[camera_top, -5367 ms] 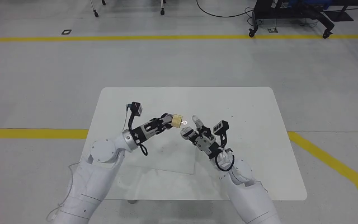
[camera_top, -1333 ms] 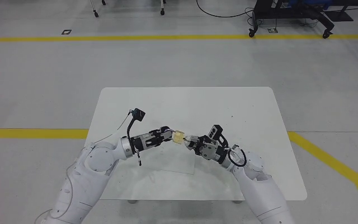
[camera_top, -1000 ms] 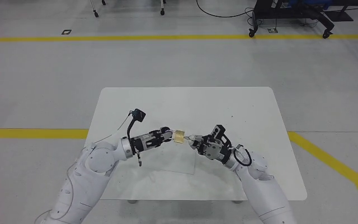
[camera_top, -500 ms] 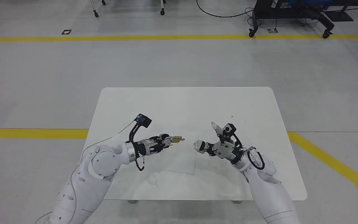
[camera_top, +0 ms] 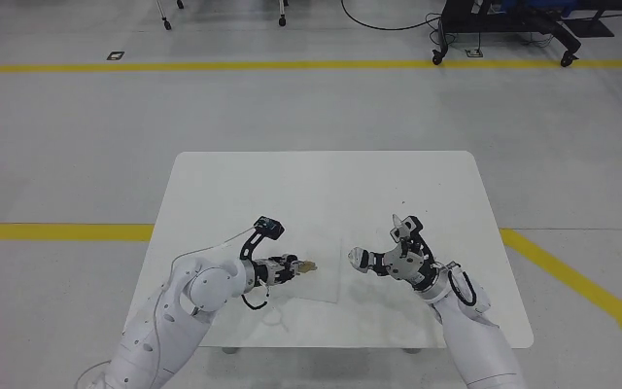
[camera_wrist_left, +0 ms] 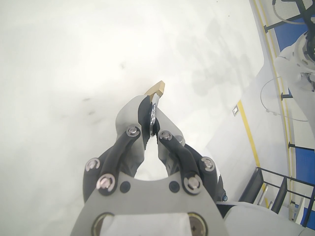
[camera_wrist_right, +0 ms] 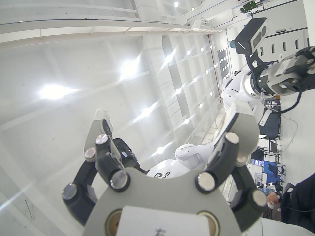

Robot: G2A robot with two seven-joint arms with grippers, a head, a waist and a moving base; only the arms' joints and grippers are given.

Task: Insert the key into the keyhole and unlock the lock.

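I am clamping the lock [camera_top: 307, 265] in my left gripper [camera_top: 292, 266], low over the table [camera_top: 389, 185]. My wrist view is showing its brass corner poking past my pads [camera_wrist_left: 144, 109]. My right gripper [camera_wrist_right: 167, 121] is gaping wide toward the ceiling [camera_wrist_right: 73, 50].

- The table [camera_top: 292, 185] is seen from high above the arms, looking down.
- The left gripper [camera_wrist_left: 153, 109] is viewed closely from behind, facing down at the tabletop.
- The right gripper [camera_wrist_right: 167, 119] is viewed closely, facing up at the ceiling [camera_wrist_right: 73, 50]; the left arm [camera_wrist_right: 242, 87] is shared with the top view.
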